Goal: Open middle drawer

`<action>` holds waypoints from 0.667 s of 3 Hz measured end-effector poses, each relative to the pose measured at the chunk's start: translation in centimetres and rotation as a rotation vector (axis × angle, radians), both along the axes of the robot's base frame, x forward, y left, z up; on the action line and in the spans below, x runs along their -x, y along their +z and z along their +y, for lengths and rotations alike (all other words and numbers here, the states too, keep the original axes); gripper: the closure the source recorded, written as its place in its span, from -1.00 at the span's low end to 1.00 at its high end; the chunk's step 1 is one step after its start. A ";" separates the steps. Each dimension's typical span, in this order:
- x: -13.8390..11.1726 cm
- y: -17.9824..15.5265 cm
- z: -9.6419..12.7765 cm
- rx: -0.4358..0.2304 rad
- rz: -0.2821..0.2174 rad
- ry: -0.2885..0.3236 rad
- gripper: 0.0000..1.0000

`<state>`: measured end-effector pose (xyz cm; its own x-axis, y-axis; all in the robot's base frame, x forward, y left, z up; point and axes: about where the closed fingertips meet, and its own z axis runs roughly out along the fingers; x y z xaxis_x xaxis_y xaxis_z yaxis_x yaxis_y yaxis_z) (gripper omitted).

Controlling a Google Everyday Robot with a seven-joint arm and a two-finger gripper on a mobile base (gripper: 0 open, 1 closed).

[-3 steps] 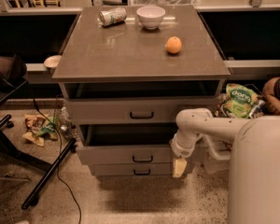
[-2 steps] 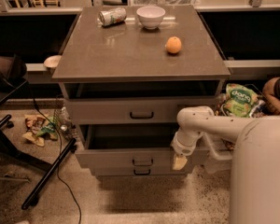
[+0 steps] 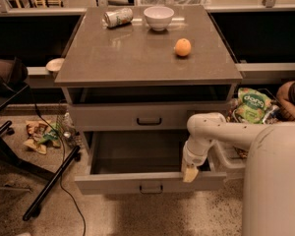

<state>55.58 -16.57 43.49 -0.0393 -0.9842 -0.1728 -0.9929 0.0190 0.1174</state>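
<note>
The middle drawer (image 3: 113, 182) of the grey cabinet stands pulled far out. Its deep plain box is open to view, and its front carries a small black handle (image 3: 150, 187). The uppermost drawer (image 3: 137, 116) above it is shut. The lowest drawer is hidden under the open one. My gripper (image 3: 190, 173) hangs from the white arm (image 3: 211, 132) that reaches in from the right. It is at the right part of the open drawer's front edge, just in front of the rim.
On the cabinet top (image 3: 137, 58) lie a can (image 3: 118, 17), a white bowl (image 3: 159, 17) and an orange (image 3: 183, 47). A snack bag (image 3: 250, 106) is at the right. A black stand leg (image 3: 51, 183), a cable and litter (image 3: 39, 134) are on the floor at the left.
The middle drawer has slid farther out toward the camera and now covers the lowest drawer. The gripper has stayed at the drawer's front right edge.
</note>
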 end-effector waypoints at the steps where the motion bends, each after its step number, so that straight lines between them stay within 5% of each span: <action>1: 1.3 1.1 -0.7 0.022 -0.018 -0.033 1.00; 2: 1.3 1.0 -0.7 0.022 -0.018 -0.033 1.00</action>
<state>54.33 -17.28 44.51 -0.0691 -0.9860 -0.1519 -0.9936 0.0544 0.0988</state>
